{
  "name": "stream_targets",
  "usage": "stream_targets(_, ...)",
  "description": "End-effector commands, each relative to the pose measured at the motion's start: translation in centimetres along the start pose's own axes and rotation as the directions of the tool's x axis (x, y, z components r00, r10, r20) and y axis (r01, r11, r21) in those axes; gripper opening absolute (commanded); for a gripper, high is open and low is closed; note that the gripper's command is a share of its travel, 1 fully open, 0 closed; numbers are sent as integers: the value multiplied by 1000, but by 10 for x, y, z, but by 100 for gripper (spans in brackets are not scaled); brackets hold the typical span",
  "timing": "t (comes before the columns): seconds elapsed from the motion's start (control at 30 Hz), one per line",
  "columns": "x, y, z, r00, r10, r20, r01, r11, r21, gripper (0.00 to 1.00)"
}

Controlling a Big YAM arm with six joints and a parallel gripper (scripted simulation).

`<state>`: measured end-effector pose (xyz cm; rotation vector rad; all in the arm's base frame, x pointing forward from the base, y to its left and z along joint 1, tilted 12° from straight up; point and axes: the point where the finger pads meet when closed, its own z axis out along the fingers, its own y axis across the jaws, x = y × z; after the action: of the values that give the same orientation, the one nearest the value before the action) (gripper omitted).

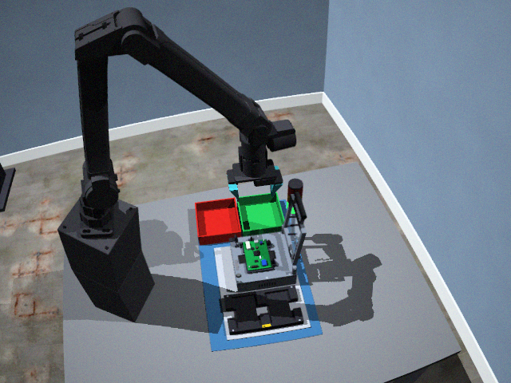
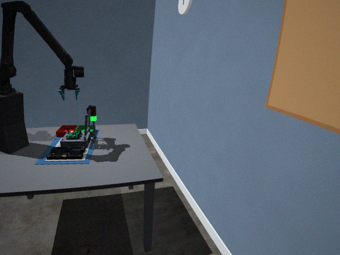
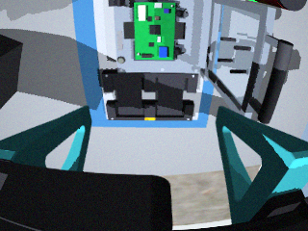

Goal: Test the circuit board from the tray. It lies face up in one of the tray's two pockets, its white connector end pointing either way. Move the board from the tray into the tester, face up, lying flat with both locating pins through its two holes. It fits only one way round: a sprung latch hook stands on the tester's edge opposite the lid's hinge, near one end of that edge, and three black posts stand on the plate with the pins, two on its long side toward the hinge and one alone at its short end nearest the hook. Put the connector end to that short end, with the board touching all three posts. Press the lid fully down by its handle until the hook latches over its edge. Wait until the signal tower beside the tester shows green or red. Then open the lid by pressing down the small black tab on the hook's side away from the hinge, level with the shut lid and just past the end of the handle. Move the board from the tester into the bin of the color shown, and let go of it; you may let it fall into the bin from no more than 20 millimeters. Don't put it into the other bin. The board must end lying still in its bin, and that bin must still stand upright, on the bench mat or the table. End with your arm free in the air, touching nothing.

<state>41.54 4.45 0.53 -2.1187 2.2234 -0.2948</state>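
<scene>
The green circuit board lies face up on the grey tester; it also shows in the wrist view. The tester's lid stands open, upright on the right side, with its black handle at the free edge. The signal tower shows green. My gripper is open and empty, high in the air above the tray and tester, its teal fingers pointing down. The red bin stands left of the green bin. The black tray holds no board.
Tester, tray and bins sit on or by a blue mat on the grey table. The arm's black base stands at the table's left. The table's right edge runs close to a blue wall.
</scene>
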Motion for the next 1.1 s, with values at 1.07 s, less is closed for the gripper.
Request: stream_targets(1.07,1,-16,150,1000,1,6,-1,1000,29,92)
